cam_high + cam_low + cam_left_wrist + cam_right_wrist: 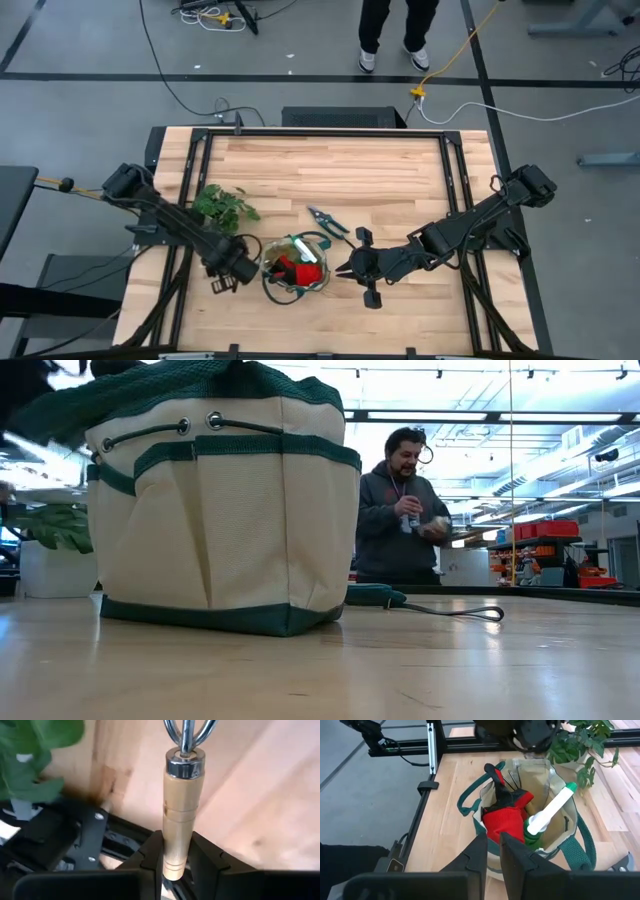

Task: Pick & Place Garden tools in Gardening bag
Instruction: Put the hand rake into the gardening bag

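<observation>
The beige bag with green trim stands near the table's front, also in the low view and the right wrist view. In it lie a red-and-black glove and the green spray bottle with its white trigger. My left gripper is just left of the bag, shut on a wooden-handled hand rake. My right gripper is shut and empty, just right of the bag and higher than its rim. The pruning shears lie flat on the table behind the bag. My left gripper pinches the rake's wooden handle near its free end between its two fingers. The handle runs along the fingers, and the metal ferrule and tines stick out past the fingertips. The rake is lifted clear of the table.
A leafy green plant stands behind my left gripper. Black frame rails run along the table's left and right sides. A person stands beyond the far edge. Bare wood lies at the table's far middle and right.
</observation>
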Motion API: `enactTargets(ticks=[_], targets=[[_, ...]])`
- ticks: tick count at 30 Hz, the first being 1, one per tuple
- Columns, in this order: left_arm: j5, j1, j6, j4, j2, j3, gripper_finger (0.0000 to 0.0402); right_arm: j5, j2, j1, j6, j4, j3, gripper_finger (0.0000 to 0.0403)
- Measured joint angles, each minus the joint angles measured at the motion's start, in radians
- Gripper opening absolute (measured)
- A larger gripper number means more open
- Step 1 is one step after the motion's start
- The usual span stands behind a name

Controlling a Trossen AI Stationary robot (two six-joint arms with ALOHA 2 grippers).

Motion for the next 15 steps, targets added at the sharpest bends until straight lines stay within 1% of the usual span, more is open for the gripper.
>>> enactTargets(ticks=[4, 6, 9, 11, 15], targets=[[0.020, -0.016, -0.027, -0.067, 0.001, 0.076, 0.0074, 0.000, 0.000, 0.000, 0.000, -0.002, 0.000, 0.0049], [0.003, -0.027, -0.034, -0.103, 0.000, 0.118, 0.0074, 0.000, 0.000, 0.000, 0.000, -0.002, 0.000, 0.0049], [-0.053, -0.037, -0.037, -0.129, 0.000, 0.188, 0.0074, 0.000, 0.000, 0.000, 0.000, -0.011, 0.000, 0.0049], [-0.122, -0.042, -0.037, -0.151, 0.001, 0.243, 0.0074, 0.000, 0.000, 0.000, 0.000, -0.011, 0.000, 0.0049], [-0.327, -0.051, -0.018, -0.135, 0.000, 0.352, 0.0074, 0.000, 0.000, 0.000, 0.000, -0.011, 0.000, 0.0049]])
